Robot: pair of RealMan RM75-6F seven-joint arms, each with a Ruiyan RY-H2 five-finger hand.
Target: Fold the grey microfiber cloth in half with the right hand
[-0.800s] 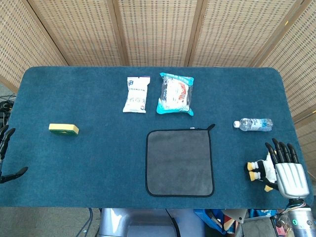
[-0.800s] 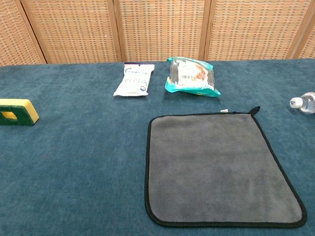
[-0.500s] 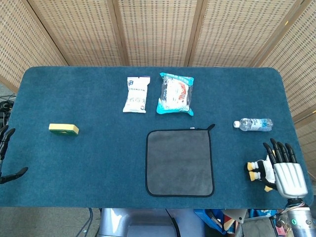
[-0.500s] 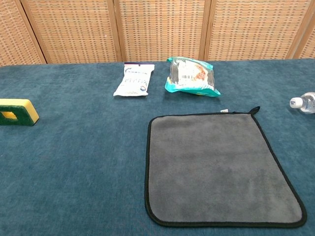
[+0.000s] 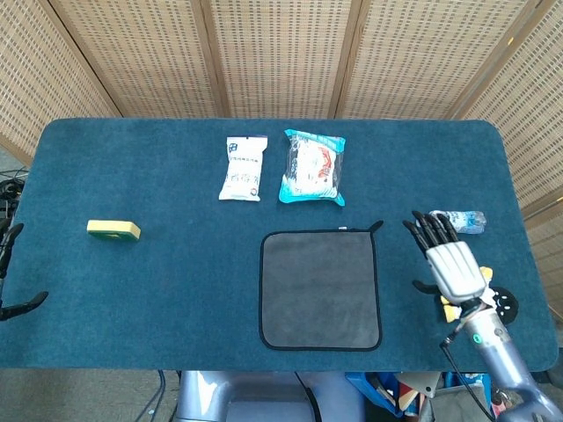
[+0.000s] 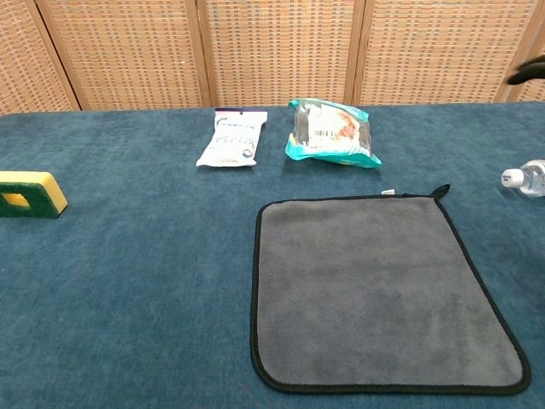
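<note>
The grey microfiber cloth (image 5: 320,289) (image 6: 383,290) lies flat and unfolded on the blue table, black-edged, with a small loop at its far right corner. My right hand (image 5: 450,262) hovers to the right of the cloth, palm down with fingers spread and empty, clear of the cloth's edge. In the chest view only a dark fingertip (image 6: 530,70) shows at the top right. My left hand (image 5: 9,272) sits at the table's left edge, fingers apart, holding nothing.
A water bottle (image 5: 462,221) (image 6: 529,178) lies just beyond my right hand. A small plush toy (image 5: 452,308) sits partly hidden under the hand. A white packet (image 5: 243,168), a teal snack bag (image 5: 312,167) and a yellow-green sponge (image 5: 113,230) lie farther off.
My right hand has moved left and forward from beside the plush toy, now nearer the cloth's right edge. The cloth and left hand have not moved.
</note>
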